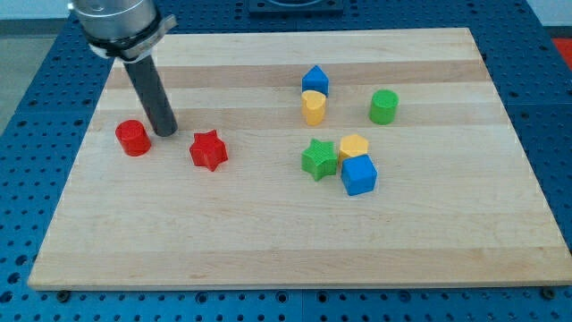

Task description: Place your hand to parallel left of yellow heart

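The yellow heart [313, 107] stands on the wooden board [268, 241] right of centre, just below a blue block [315, 80]. My tip [165, 133] rests on the board far to the view's left of the heart and a little lower. It sits just to the right of a red cylinder [133, 138] and to the upper left of a red star [208, 150]. It touches neither as far as I can tell.
A green cylinder [383, 106] stands right of the heart. Below the heart sit a green star [319, 159], a second yellow block [354, 146] and a blue cube [358, 174], close together. The arm's housing [116, 22] hangs over the board's top left corner.
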Tool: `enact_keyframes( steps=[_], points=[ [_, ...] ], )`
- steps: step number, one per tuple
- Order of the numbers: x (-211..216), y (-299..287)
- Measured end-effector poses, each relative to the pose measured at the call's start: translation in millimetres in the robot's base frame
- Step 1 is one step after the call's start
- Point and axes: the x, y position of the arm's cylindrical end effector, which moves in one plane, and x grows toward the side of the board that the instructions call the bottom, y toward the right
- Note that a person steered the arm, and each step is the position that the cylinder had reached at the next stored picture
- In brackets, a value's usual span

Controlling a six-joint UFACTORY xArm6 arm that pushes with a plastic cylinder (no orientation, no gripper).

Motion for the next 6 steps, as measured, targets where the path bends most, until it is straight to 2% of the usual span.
enact_keyframes(
  steps=[3, 4, 6],
  points=[
    [-16, 92],
    [-30, 101],
    [-24, 105]
  ],
)
